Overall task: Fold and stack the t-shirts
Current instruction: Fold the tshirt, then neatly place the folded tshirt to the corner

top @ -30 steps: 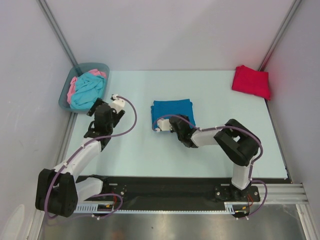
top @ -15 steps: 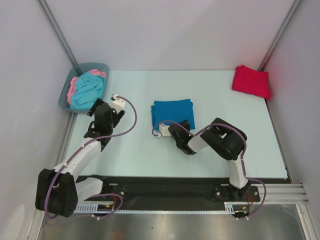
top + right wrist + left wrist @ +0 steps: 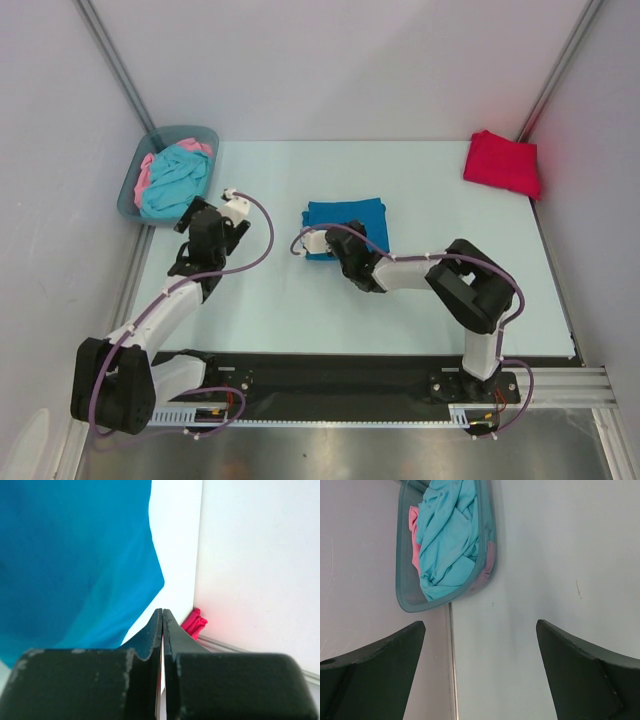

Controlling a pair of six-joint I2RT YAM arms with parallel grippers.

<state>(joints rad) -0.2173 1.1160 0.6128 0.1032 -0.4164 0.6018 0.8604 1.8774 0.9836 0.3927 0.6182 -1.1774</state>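
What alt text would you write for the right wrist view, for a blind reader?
The right gripper, dark and shut tight, fills the bottom of the frame. A blue t-shirt covers the left side; a red t-shirt lies far ahead at the foot of a pale wall.

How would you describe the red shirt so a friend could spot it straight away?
Start at the pale table and look to its far right corner. The red t-shirt lies there folded, on its own. It is the only red one: the blue t-shirt sits mid-table, and the turquoise t-shirt and pink t-shirt are crumpled in the bin at the far left.
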